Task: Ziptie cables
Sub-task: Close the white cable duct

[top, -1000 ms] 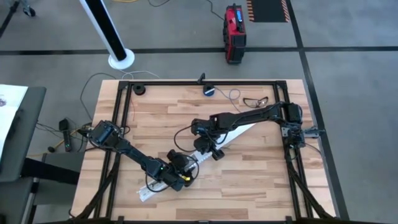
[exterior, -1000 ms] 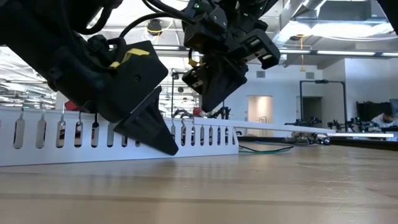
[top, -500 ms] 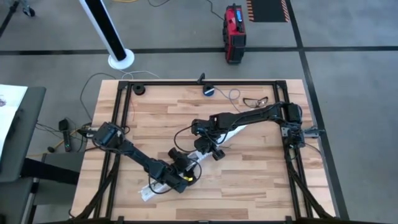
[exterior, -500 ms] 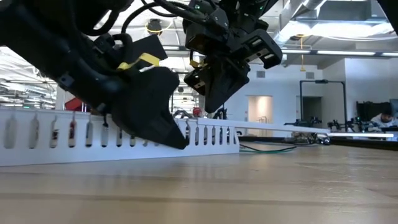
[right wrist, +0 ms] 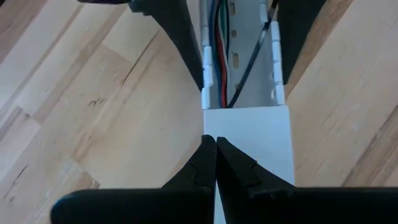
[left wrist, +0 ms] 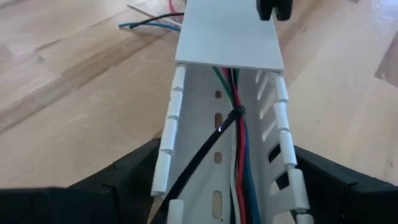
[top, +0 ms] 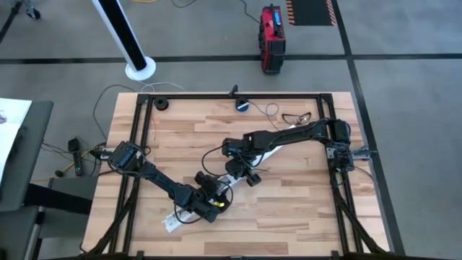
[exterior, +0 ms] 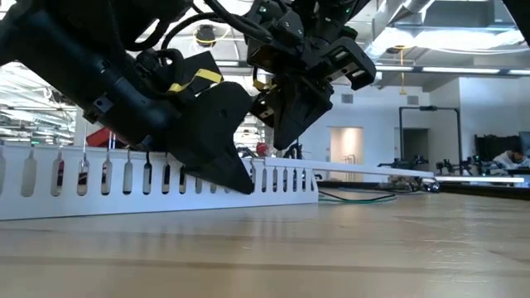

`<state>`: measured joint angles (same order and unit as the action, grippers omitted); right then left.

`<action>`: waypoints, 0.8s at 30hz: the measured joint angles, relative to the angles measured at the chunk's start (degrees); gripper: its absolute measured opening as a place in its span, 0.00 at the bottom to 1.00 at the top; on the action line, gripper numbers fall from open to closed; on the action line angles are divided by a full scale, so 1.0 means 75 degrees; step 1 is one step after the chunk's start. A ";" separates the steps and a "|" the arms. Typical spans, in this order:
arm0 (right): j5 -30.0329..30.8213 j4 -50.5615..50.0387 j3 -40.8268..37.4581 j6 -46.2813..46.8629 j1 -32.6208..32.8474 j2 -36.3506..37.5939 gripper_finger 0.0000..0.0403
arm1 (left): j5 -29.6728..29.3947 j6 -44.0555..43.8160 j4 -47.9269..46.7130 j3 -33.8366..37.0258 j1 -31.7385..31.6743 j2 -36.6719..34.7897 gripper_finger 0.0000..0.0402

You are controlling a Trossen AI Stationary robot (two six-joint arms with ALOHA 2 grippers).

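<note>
1. Lower left of the high view: the left gripper point(top: 209, 204) straddles the slotted white duct point(left wrist: 227, 124), its spread fingers point(left wrist: 127, 169) sitting outside both slotted walls.
2. The cables point(left wrist: 239, 163) (red, green, blue, black) run along the duct's open channel, with a black ziptie point(left wrist: 205, 149) crossing them at a slant.
3. Center: the right gripper point(right wrist: 215, 152) is pressed together at the edge of the flat white cover point(right wrist: 249, 137) over the duct.
4. Bare wooden table point(top: 303, 209) lies open lower right.
</note>
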<state>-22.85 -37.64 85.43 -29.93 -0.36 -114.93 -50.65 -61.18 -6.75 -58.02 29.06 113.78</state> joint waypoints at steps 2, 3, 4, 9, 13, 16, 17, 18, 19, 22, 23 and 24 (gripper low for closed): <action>-0.0003 -0.0013 0.0000 0.0002 0.0009 0.0000 0.01 | -0.0167 -0.0004 -0.0002 0.0000 0.0000 0.0000 0.71; -0.0003 -0.0013 0.0000 0.0003 0.0013 0.0000 0.01 | -0.0283 -0.0015 0.0001 -0.0001 0.0000 0.0000 0.71; -0.0003 -0.0013 0.0000 0.0003 0.0015 0.0000 0.01 | -0.0358 -0.0041 0.0015 -0.0001 0.0013 0.0000 0.71; -0.0006 -0.0013 0.0000 0.0019 0.0040 0.0000 0.01 | -0.0698 -0.0089 0.0124 -0.0003 0.0061 0.0000 0.71; -0.0006 -0.0013 0.0000 0.0017 0.0085 0.0000 0.01 | -0.0880 0.0043 0.0337 -0.0015 0.0067 -0.0009 0.71; -0.0008 -0.0013 0.0000 0.0017 0.0133 0.0000 0.01 | -0.0871 0.0222 0.0466 -0.0015 0.0038 -0.0009 0.71; -0.0006 -0.0013 0.0000 0.0015 0.0153 0.0000 0.01 | -0.0853 0.0317 0.0523 -0.0015 0.0038 -0.0009 0.71; -0.0009 -0.0013 0.0000 0.0015 0.0159 0.0000 0.01 | -0.0832 0.0402 0.0586 -0.0015 0.0038 -0.0009 0.71; -0.0009 -0.0010 0.0000 0.0015 0.0177 0.0000 0.01 | -0.0787 0.0470 0.0648 -0.0015 0.0038 -0.0009 0.71; -0.0009 -0.0010 0.0000 0.0015 0.0207 -0.0003 0.01 | -0.0646 0.0605 0.0819 -0.0015 0.0038 -0.0015 0.71; -0.0009 -0.0010 0.0000 0.0015 0.0207 -0.0003 0.01 | -0.0628 0.0656 0.0851 -0.0015 0.0041 -0.0015 0.71; -0.0009 -0.0013 0.0000 0.0015 0.0210 -0.0003 0.01 | -0.0615 0.0663 0.0851 -0.0015 0.0041 -0.0017 0.71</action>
<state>-22.92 -37.74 85.43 -29.82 1.21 -114.96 -55.26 -56.21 -0.37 -58.13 29.36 113.65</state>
